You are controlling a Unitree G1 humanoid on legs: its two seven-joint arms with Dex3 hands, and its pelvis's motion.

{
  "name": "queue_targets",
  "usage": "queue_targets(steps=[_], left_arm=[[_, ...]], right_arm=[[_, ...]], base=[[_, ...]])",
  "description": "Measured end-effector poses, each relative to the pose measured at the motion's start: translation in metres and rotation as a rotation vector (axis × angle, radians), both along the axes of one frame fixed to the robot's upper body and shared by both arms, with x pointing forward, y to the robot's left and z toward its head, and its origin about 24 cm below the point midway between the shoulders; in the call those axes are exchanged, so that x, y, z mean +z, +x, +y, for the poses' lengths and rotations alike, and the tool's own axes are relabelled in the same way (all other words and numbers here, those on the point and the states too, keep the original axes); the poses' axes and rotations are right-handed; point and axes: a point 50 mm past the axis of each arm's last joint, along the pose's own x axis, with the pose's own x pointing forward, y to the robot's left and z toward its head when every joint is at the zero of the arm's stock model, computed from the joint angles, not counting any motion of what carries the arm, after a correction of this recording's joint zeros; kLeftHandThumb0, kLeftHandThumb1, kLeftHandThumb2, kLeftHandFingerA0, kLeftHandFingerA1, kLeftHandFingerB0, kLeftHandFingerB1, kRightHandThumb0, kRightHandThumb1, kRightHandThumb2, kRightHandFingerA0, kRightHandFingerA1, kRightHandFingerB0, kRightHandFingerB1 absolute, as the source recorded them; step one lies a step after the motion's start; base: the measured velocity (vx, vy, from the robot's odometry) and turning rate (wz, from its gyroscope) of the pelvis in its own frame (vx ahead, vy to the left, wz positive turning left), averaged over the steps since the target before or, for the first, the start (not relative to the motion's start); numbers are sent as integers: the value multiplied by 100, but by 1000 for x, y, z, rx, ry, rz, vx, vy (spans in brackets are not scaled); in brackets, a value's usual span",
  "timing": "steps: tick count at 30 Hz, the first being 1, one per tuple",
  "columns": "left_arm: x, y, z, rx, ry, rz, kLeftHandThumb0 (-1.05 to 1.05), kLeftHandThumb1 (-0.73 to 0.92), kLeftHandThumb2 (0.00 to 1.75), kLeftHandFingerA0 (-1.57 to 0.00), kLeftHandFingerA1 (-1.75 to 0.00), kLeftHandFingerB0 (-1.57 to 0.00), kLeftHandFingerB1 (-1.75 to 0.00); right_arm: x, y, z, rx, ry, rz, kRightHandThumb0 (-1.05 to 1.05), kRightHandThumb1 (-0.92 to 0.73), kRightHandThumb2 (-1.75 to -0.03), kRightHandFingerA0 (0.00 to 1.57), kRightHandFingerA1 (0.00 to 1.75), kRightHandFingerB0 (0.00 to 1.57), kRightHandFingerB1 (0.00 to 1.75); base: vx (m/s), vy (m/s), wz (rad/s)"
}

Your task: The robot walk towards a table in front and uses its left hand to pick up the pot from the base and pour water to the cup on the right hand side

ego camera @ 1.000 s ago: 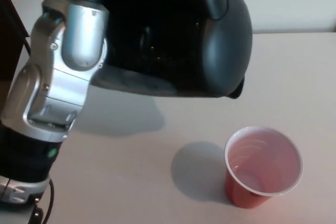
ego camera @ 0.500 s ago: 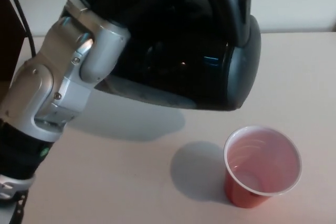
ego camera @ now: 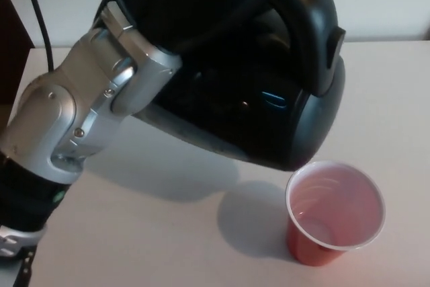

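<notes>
At nine o'clock the silver left arm (ego camera: 74,126) is seen rising toward the centre, where the left hand (ego camera: 181,5) is wrapped around the pot (ego camera: 269,99) near its handle; the fingers themselves are lost in the dark, so the exact grip cannot be told. The pot is held in the air, tilted down toward four o'clock, its lowest edge just above the cup's far rim. The cup (ego camera: 334,213) stands upright on the table (ego camera: 134,233) at five o'clock and looks empty. No water is seen falling. For a clean pour, the spout should be brought over the cup's middle, and the tilt should be increased slowly so the light cup is not struck or overshot. The right hand is not shown.
</notes>
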Motion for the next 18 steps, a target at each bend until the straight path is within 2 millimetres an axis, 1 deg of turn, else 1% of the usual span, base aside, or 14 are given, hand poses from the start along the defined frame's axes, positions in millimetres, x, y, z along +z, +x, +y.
queue_targets(steps=[1,5,6,7,8,9,10,13,14,16,17,18], left_arm=[[0,-1,-1,-6,0,-3,-25,43,86,-121,-135,-79,-90],[1,-4,-2,-18,-1,-19,-25,43,86,-121,-135,-79,-90],[1,-5,-2,-19,-1,-21,-28,43,84,-124,-140,-78,-87],[1,-5,-2,-23,-1,-25,-28,43,84,-124,-140,-78,-87],[2,-6,-2,-24,-1,-28,-32,54,60,-98,-175,-85,-67],[3,-7,-2,-25,-3,-37,-32,54,60,-98,-175,-85,-67],[4,-8,-1,-27,-6,-43,-28,38,81,-127,-141,-84,-78],[9,-11,-1,-34,-21,-63,-26,37,81,-127,-140,-86,-75],[10,-11,-1,-36,-22,-67,-32,51,61,-99,-162,-91,-59],[11,-13,-1,-44,-21,-78,-28,52,59,-100,-164,-91,-61],[12,-14,-2,-48,-20,-84,-31,54,62,-100,-166,-88,-80],[13,-15,-2,-54,-19,-91,-31,54,62,-100,-166,-88,-80]], right_arm=[[0,0,0,0,0,0,-47,-72,-62,56,67,47,50],[0,0,0,4,1,1,-47,-72,-62,56,67,47,50],[0,0,0,4,1,1,-47,-70,-61,57,69,47,50],[0,0,0,6,1,1,-47,-70,-61,57,69,47,50],[0,0,0,6,1,1,-47,-71,-61,59,68,49,49],[0,0,0,7,0,1,-47,-71,-61,59,68,49,49],[0,0,0,7,0,1,-45,-70,-61,59,70,49,50],[0,0,0,5,0,1,-46,-71,-62,59,70,47,50],[0,0,0,5,0,1,-47,-70,-61,60,69,47,49],[0,0,0,6,0,1,-47,-70,-61,59,67,45,48],[0,0,0,7,0,1,-48,-70,-61,60,67,46,48],[0,0,0,8,-1,2,-48,-70,-61,60,67,46,48]], base=[[0,0,0],[0,0,0],[0,0,0],[0,0,0],[0,0,0],[0,0,0],[0,0,0],[0,0,0],[0,0,0],[0,0,0],[0,0,0],[0,0,0]])
